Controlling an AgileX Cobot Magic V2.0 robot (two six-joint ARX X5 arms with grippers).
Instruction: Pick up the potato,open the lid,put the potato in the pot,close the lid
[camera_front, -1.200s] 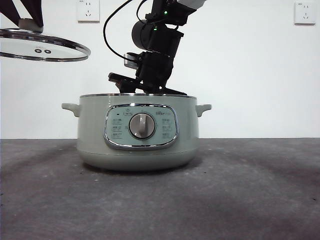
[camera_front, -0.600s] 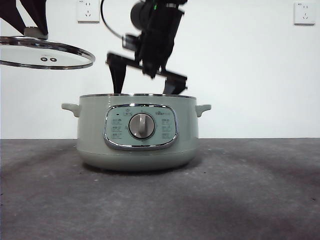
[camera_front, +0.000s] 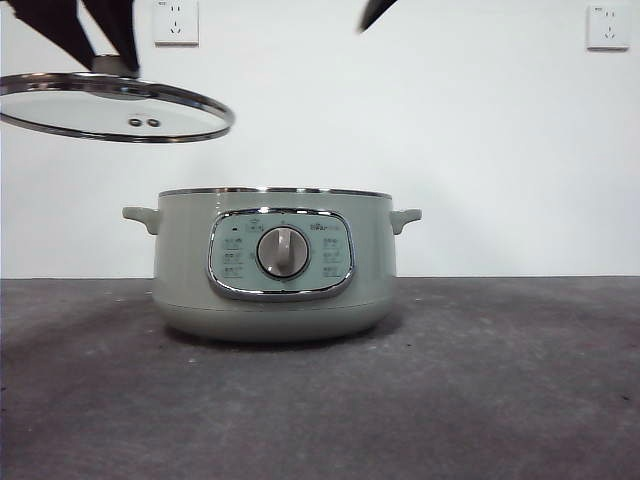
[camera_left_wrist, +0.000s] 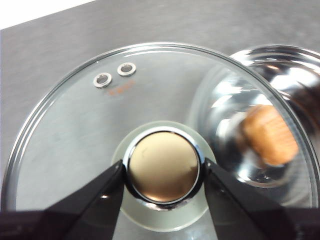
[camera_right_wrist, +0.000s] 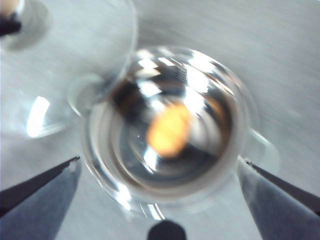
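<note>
Left claw (camera_left_wrist: 162, 175) gripping lid (camera_left_wrist: 75, 130), potato (camera_right_wrist: 169, 130) in pot (camera_front: 275, 265)

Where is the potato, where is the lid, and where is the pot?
potato (camera_left_wrist: 270, 135): left wrist view, middle of its orange skin, inside the pot.
lid (camera_front: 60, 108): front view, clear glass part, held up in the air.
pot (camera_front: 180, 260): front view, green side wall.

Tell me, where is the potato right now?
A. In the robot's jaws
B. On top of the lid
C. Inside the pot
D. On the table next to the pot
C: both wrist views show the orange-brown potato lying at the bottom of the open pot, while the left gripper holds the lid up by its knob.
</note>
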